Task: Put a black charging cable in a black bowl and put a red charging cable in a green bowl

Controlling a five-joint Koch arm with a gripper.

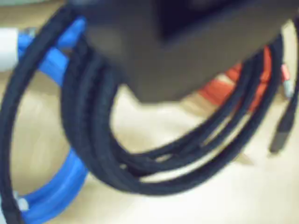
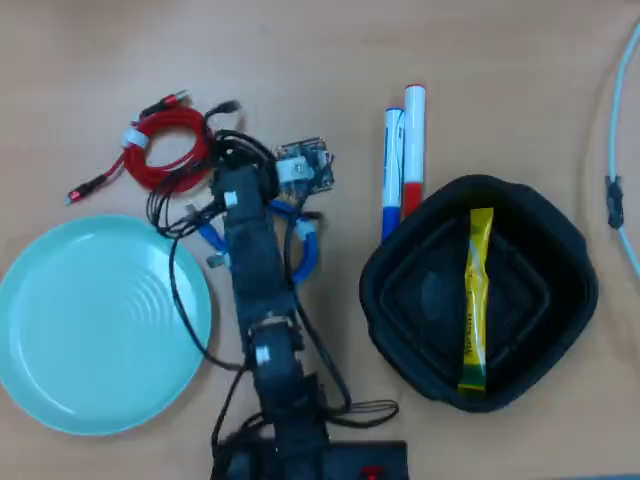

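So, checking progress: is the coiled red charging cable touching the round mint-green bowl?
Apart: overhead view shows bare table between red cable and green bowl.

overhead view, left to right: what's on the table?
green bowl → red cable → arm → two markers → black bowl with a yellow sachet in it. Blue and black cables overlap the arm, so left out.

Left of the one black bowl (image 2: 520, 240) lie three coiled cables: one red (image 2: 165, 150), one blue (image 2: 305, 250), one black (image 1: 93, 135). There are two markers (image 2: 403, 150), one yellow packet (image 2: 475, 300) and one green bowl (image 2: 90, 330).
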